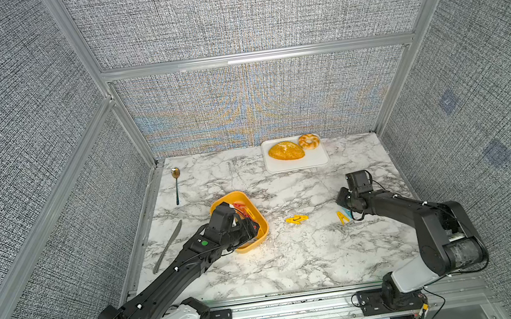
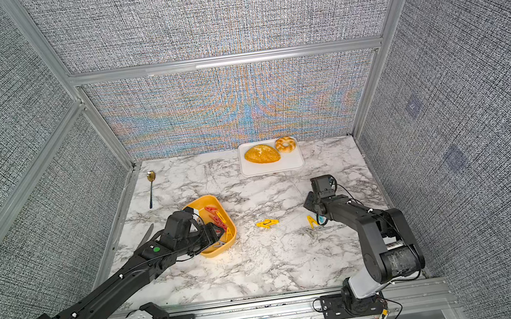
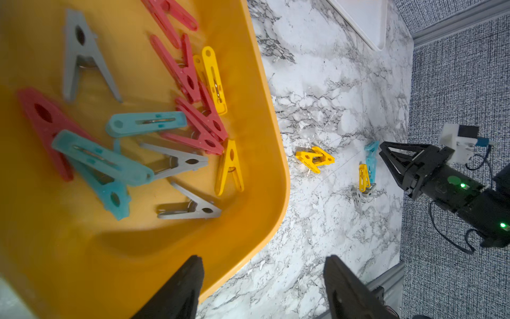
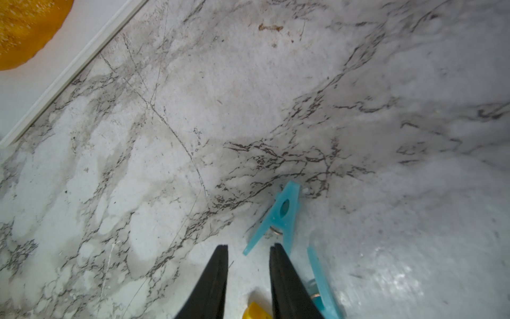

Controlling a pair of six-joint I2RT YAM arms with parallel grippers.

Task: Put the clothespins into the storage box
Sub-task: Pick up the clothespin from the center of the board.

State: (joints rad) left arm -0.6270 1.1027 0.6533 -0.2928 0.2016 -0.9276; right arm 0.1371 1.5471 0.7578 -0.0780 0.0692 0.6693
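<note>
In the yellow-orange storage box [image 3: 69, 248], red, teal, grey and yellow clothespins [image 3: 146, 123] are lying jumbled; left fingers [image 3: 182, 290] are hanging spread, right fingers [image 4: 212, 281] narrowly parted.

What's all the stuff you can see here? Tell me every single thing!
storage box: one, yellow-orange, left-centre of the table.
clothespins in the box: about a dozen; red, teal, grey, yellow.
loose clothespins: several; yellow mid-table, others yellow, teal, grey further right.
white tray: one, far side.
breads: two, golden, on the tray.
spoon: one, gold, far left.
knife: one, silver, left edge.
left gripper: black, open, over the box's rim.
right gripper: black, open, above the loose clothespins.
</note>
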